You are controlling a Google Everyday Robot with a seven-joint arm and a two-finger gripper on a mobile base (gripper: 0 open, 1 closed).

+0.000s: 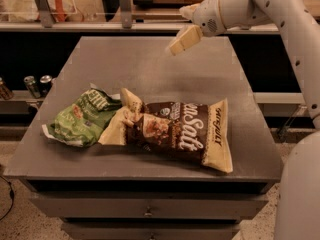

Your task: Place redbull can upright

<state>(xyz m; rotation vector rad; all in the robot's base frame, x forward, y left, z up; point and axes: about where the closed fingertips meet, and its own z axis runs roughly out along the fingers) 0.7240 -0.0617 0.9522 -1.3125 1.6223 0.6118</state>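
Observation:
No slim silver-and-blue redbull can shows anywhere in the camera view; it is hidden or out of view. My gripper (181,40) hangs above the far right part of the grey table (150,59), tilted down and to the left, with nothing visible in it. The white arm (280,14) reaches in from the upper right. The gripper is well behind and above the two snack bags.
A green snack bag (82,116) and a brown-and-cream snack bag (180,131) lie overlapping on the table's front half. Small dark cans with silver tops (39,85) stand on a low shelf at the left. A counter with racks runs behind the table.

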